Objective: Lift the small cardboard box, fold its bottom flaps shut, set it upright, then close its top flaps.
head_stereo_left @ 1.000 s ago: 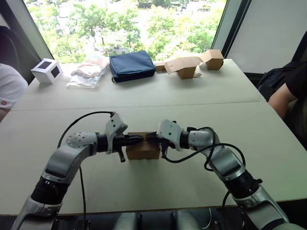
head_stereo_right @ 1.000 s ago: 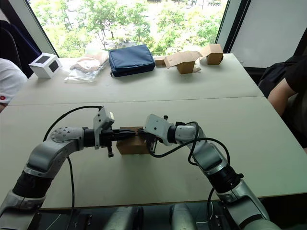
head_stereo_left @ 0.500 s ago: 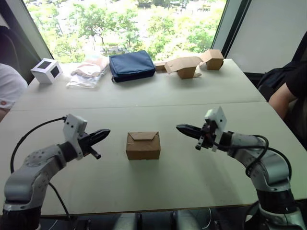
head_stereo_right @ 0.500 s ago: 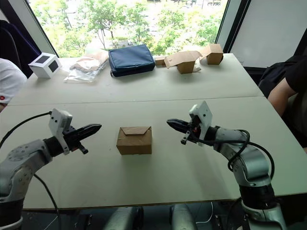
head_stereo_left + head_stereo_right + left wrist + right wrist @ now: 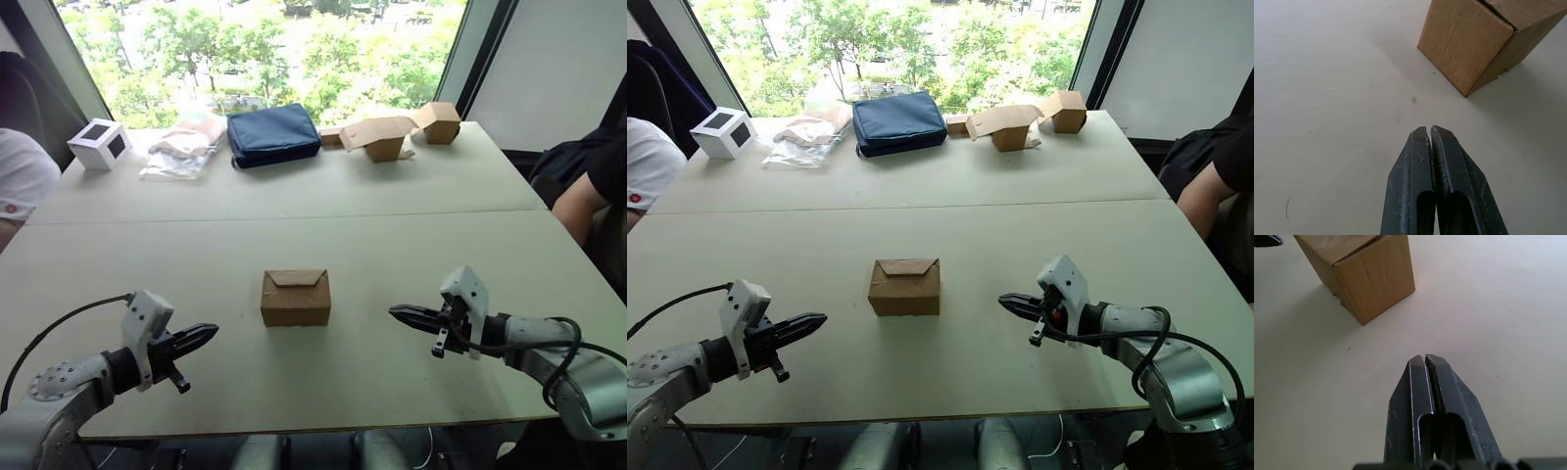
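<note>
The small cardboard box [image 5: 296, 299] is seen standing upright near the middle of the bench [image 5: 323, 211], on its base, with nothing touching it. Its long axis runs from 9 o'clock to 3 o'clock across the head views, so that one broad side is turned toward the robot. The top flaps [image 5: 295, 278] are folded down and closed, and the tapered tuck tongue is laid flat on the lid, its narrow end pointing toward 6 o'clock. The bottom flaps cannot be seen, because the box rests on them. The left gripper [image 5: 201, 338] is held low over the bench at about 8 o'clock from the box and well apart from it; its jaws are clenched together and nothing is held between them, as is shown clearly in the left wrist view, where one corner of the box is seen beyond the tips. The right gripper [image 5: 407, 315] is found at about 4 o'clock from the box, also well apart, with its tips pointing toward the box; its jaws are likewise pressed together on nothing. At the far edge of the bench, around 12 o'clock, a dark blue pouch [image 5: 272, 134] is placed, with a white cube [image 5: 97, 144] at 10 o'clock and other cardboard boxes [image 5: 397, 129] at 1 o'clock. A person's arm [image 5: 586, 191] is seen at 3 o'clock.
</note>
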